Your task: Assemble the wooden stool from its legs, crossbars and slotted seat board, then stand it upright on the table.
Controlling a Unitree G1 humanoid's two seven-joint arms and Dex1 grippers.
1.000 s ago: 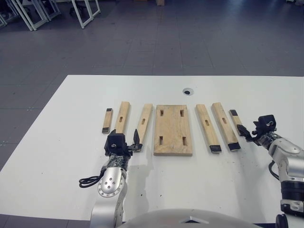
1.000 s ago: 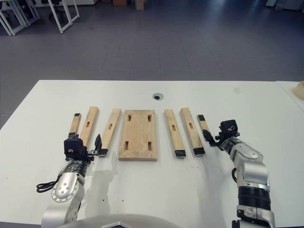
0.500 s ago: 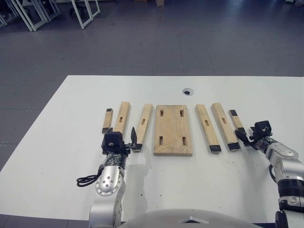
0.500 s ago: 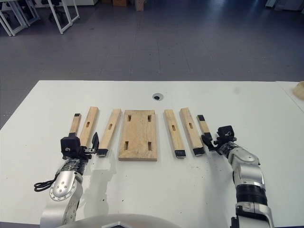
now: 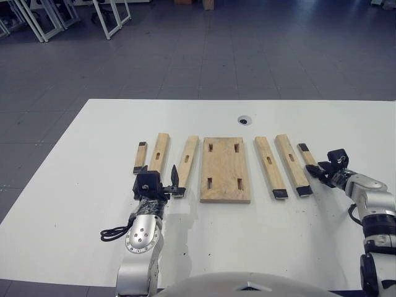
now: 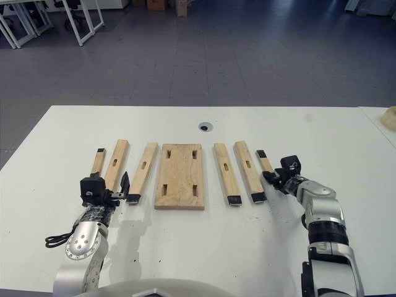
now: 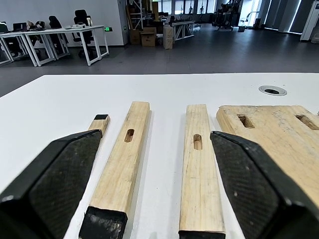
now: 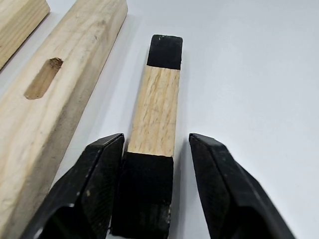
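My right fingers (image 8: 97, 184), open, are straddling the short black-tipped wooden crossbar (image 8: 158, 107) at its near end; my left fingers (image 7: 60, 174) are hanging wide before two slotted wooden legs (image 7: 199, 164).

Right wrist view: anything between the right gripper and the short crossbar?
Nothing visible. The right gripper is open, with a finger on each side of the near black end of the short crossbar. The slotted leg lies beside the crossbar, outside the fingers.

White table (image 5: 86, 185); pale wood seat board (image 5: 226, 170), legs (image 5: 187, 159) and crossbars (image 8: 155, 104), black-capped ends; left gripper (image 7: 155, 137), right gripper (image 8: 157, 139) black; dark grey tiled floor (image 5: 216, 55) at 12 o'clock.
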